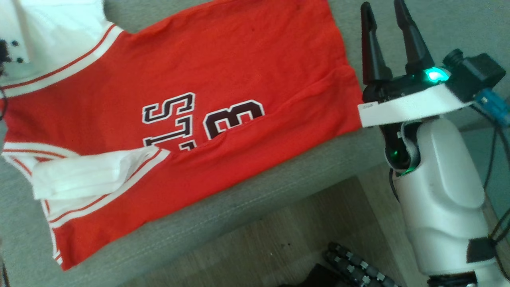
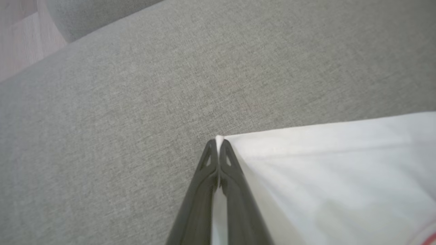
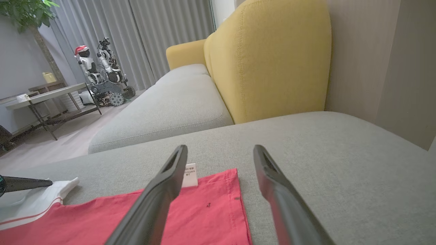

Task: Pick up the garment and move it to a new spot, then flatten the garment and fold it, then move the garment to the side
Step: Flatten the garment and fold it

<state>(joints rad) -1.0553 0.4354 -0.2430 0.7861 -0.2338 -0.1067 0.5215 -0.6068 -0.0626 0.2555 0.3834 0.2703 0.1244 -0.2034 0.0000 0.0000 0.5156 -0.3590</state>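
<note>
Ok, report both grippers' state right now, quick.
Left gripper: shut on the garment, at a white sleeve corner.
Right gripper: open, holding nothing.

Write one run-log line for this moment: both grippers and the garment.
left gripper: shut on white sleeve corner | right gripper: open, empty, beside garment hem | garment: spread on grey sofa cushion

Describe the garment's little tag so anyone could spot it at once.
On the grey sofa seat lies the red jersey; follow its far edge to where the open fingers of the right gripper frame it. The care tag is the small white rectangle poking past that edge beside the left-hand finger. Unlike the red-striped white sleeve at the view's left, it carries tiny print.
</note>
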